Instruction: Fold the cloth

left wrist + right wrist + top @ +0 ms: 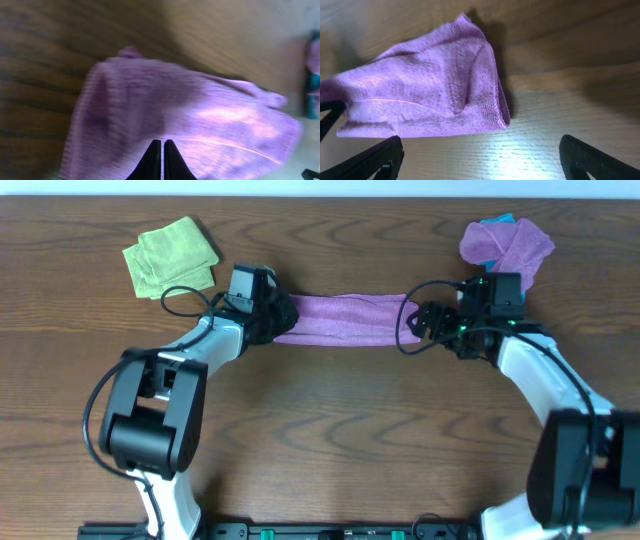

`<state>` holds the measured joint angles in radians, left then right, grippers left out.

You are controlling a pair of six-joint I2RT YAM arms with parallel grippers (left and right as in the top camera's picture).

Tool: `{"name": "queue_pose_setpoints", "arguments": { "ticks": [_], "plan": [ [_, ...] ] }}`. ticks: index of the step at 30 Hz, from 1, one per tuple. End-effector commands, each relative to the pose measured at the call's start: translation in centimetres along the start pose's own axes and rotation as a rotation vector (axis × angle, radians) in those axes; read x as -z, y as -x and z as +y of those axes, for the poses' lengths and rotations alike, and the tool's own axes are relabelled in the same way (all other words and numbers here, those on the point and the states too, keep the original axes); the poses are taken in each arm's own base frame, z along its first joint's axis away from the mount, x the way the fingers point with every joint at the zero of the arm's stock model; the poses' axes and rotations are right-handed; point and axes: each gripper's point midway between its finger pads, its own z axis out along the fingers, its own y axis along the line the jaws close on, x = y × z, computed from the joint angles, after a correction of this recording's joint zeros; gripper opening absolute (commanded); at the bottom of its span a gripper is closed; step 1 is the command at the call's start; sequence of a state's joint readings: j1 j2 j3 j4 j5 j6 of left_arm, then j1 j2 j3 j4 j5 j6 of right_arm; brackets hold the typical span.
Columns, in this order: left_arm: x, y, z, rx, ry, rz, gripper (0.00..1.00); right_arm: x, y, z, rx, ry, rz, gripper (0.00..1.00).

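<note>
Lilac cloth (345,320) lies as a narrow band stretched between two grippers on the wooden table (350,430). The left gripper (162,150) is pinched tight on one end. The right gripper (480,145) stands spread wide and holds nothing, with the cloth's corner just ahead of its fingers. Only the overhead view shows all four cloths: this one, a second purple cloth (505,242) beyond the right gripper with a blue cloth (497,222) peeking from under it, and a lime-green cloth (170,255) beyond the left gripper. The wrist views show the fuzzy weave.
</note>
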<state>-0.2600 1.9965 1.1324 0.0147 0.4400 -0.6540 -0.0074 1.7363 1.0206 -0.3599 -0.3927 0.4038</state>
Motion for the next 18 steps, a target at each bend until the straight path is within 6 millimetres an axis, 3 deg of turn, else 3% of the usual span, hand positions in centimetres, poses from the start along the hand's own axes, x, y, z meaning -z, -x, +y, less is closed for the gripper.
{"name": "queue_pose_setpoints", "arguments": {
  "ticks": [1,18],
  "plan": [
    [-0.2,1.0,0.5,-0.004,0.036,-0.038,0.06,-1.4,-0.9,0.1,-0.054,0.05,0.051,0.99],
    [-0.7,0.4,1.3,-0.008,0.092,-0.041,0.05,-4.3,-0.9,1.0,-0.047,0.054,0.033,0.99]
  ]
}}
